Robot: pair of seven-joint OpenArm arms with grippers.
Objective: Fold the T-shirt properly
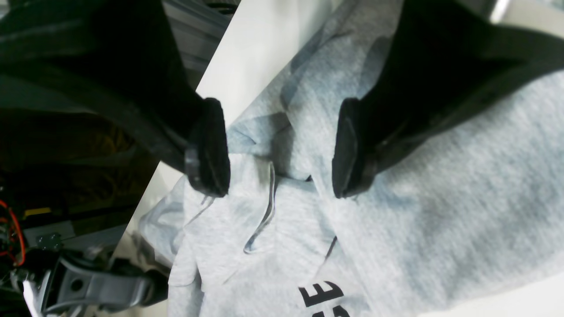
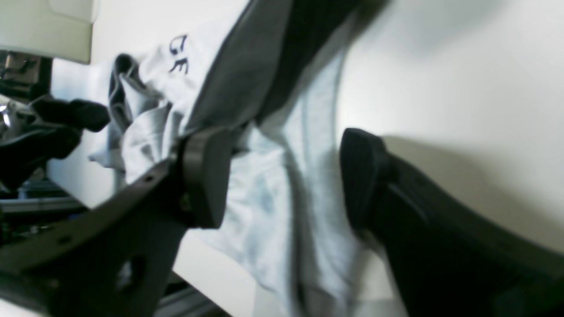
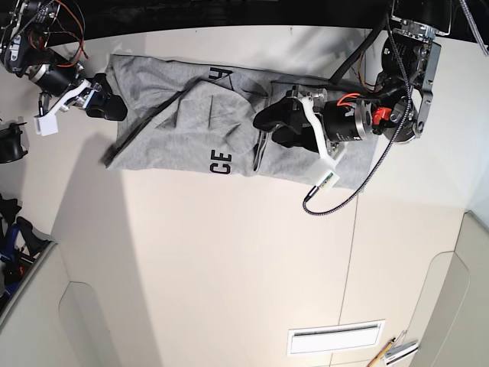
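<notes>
Heather-grey T-shirt (image 3: 199, 141), one only, lies crumpled on the white tabletop (image 3: 221, 260) in a wide, low spread, with loose folds and dark creases, a rumpled flap doubled over its middle and parts of the black capitals showing, "CE" readable along the near edge. Two grippers counted: the left (image 1: 282, 147) is over the cloth with its jaws well apart, grey fabric visible between them; the right (image 2: 284, 178), by the shirt's other end, also has its jaws apart, a fold of cloth showing in the gap.
</notes>
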